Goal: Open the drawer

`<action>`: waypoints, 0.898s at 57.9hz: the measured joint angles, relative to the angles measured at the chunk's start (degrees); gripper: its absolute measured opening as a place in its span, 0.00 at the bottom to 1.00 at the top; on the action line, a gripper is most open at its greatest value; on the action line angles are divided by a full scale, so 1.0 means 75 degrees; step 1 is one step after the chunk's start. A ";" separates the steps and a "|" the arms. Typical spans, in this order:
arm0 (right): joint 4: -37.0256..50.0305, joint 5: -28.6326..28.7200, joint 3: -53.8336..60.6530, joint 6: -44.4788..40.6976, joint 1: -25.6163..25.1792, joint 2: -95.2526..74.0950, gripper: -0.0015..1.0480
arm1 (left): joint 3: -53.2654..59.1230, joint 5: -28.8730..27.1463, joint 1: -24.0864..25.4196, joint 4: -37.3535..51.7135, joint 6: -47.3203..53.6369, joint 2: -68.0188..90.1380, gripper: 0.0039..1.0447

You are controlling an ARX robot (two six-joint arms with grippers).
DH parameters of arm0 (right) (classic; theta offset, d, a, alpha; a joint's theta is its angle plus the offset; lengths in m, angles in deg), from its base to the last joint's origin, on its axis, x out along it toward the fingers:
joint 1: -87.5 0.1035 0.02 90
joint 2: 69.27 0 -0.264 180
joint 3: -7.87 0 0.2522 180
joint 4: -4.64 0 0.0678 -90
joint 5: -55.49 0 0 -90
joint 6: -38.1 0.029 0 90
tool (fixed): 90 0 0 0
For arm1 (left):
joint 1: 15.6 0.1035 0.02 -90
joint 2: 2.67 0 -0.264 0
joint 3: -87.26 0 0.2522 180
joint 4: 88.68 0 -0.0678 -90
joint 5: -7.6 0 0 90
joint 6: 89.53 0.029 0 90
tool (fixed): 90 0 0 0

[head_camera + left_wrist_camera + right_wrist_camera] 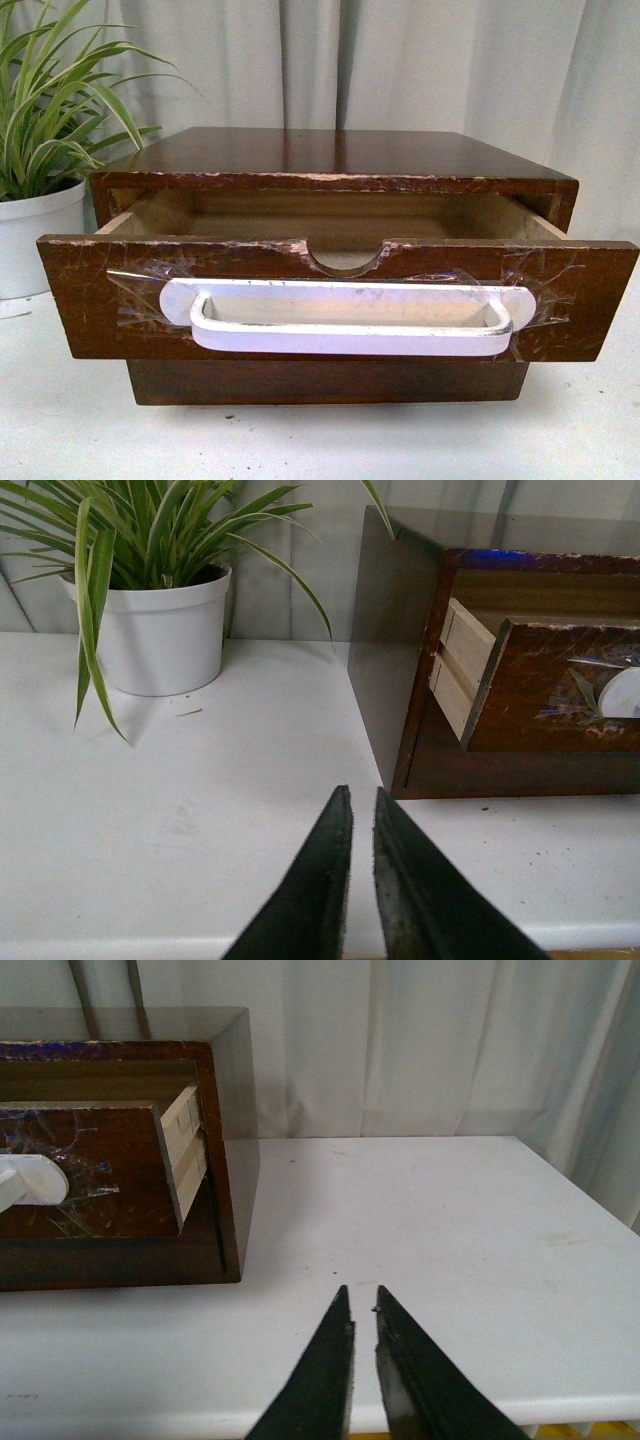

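The dark brown scratched wooden drawer (330,300) with the taped white bar handle (350,320) already stands pulled out from its wooden cabinet (330,155), so I judge the opening step done; nothing more seems needed. Left claw (362,802) and right claw (362,1300) hover over the white tabletop (420,1220) beside the cabinet, nearly closed, holding nothing.

The cabinet (335,160) is sitting mid-table, toward the back edge of the table (80,420). The drawer (80,300) is standing out from the cabinet's front, toward the near edge. The potted plant (40,150) is standing left of the cabinet, near the table's back-left corner.
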 joint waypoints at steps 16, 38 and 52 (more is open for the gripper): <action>0.0000 0.0000 0.0000 0.0000 0.0000 0.0000 0.53 | 0.0000 0.0000 0.0000 0.0000 0.0000 0.0000 0.64; 0.0000 0.0000 0.0000 0.0017 0.0000 0.0000 0.91 | 0.0000 -0.0003 0.0000 0.0000 0.0006 0.0000 0.94; 0.0000 0.0000 0.0000 0.0017 0.0000 0.0000 0.91 | 0.0000 0.0000 0.0000 0.0000 0.0006 0.0000 0.94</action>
